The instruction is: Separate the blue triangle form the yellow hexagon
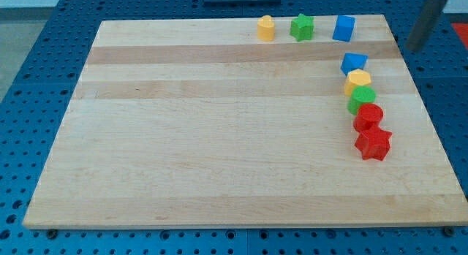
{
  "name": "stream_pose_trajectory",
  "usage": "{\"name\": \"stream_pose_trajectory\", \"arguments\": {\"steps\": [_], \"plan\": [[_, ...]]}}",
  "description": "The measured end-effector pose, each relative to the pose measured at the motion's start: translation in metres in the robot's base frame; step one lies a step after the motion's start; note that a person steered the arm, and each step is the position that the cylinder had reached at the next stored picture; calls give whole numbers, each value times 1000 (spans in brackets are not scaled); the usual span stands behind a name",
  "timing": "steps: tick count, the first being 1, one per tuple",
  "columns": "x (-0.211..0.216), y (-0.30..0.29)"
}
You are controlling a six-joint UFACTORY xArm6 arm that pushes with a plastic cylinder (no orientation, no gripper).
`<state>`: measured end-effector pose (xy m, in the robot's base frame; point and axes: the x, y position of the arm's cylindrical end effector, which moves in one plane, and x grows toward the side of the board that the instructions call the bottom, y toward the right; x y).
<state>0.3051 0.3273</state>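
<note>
- The board [219, 131] is filling most of the view, its pale wood strips running from the view's left to the view's right, and it is lying on a blue pegboard table [29, 101].
- Our rod [426, 23] is slanting in at the view's top right corner, off the board's edge; my tip [411, 49] is hovering over the blue table just past that corner, up and right of the blue triangle and apart from every block. We are carrying no pincer, so there is no open or closed state to report.
- The red star [374, 144] is sitting at the bottom of a curved chain of five blocks near the view's right edge.
- The red block [368, 117] is touching it from above; we cannot tell its shape.
- The green block [361, 99] is pressing against the red block's upper side.
- The yellow hexagon [358, 82] is sitting next up the chain.
- The blue triangle [354, 63] is topping the chain, touching the yellow hexagon.
- Along the board's top edge, three blocks are standing apart in a row: a blue cube [344, 28], a green star [301, 27] and a yellow block [266, 28].
</note>
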Motion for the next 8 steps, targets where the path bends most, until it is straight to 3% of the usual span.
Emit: {"name": "stream_pose_trajectory", "arguments": {"steps": [1, 3, 5, 8], "plan": [[36, 0], [59, -32], [59, -102], [42, -142]]}}
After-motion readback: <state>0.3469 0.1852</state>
